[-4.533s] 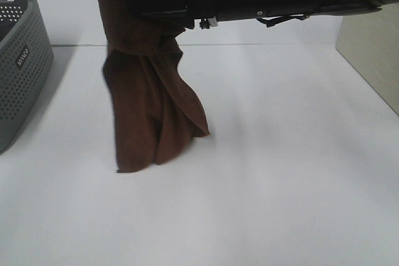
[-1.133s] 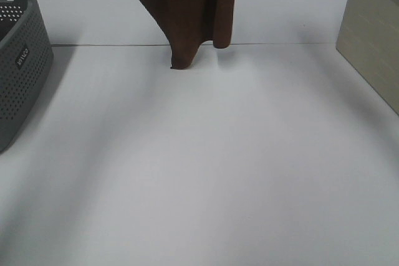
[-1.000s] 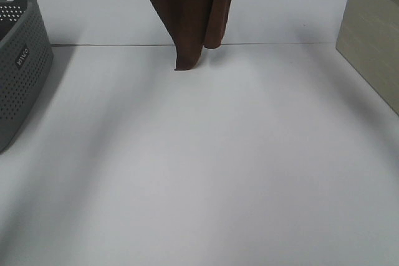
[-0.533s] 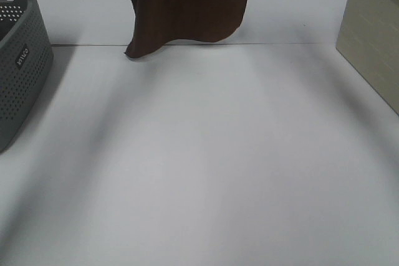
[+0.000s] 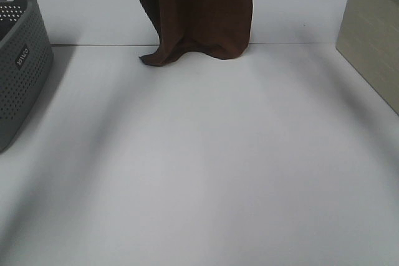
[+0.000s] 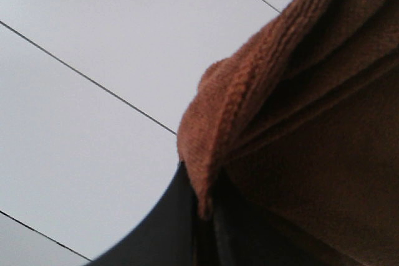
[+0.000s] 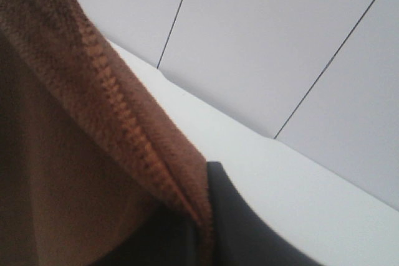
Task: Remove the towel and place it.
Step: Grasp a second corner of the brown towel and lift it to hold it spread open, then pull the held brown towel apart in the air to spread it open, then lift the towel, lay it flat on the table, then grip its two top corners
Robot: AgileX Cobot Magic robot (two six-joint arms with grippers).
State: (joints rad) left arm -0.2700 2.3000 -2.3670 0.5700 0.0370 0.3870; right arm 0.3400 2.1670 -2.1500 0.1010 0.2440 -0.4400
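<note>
1. Table (image 5: 199, 172): white and matte, filling most of the exterior high view. A thin seam crosses it in the upper part of the frame.

2. Towel (image 5: 202, 10): dark brown terry cloth at upper centre, hanging in vertical folds from above the top edge of the frame. Its lower hem hangs in the air above the table, and its lower left corner is clear of the surface.

3. Basket (image 5: 19, 85): grey perforated plastic at the left edge, cut off by the frame and well apart from the towel. It carries a small dark label (image 5: 22, 58) with unreadable lettering.

4. Panel (image 5: 374, 48): beige, upright, at the upper right edge.

5. Left gripper (image 6: 202, 216): seen only in its wrist view. The jaws are closed, pinching a rolled edge of the towel (image 6: 299, 129).

6. Right gripper (image 7: 202, 222): seen only in its wrist view. The jaws are closed, clamping the towel's stitched hem (image 7: 93, 85).
</note>
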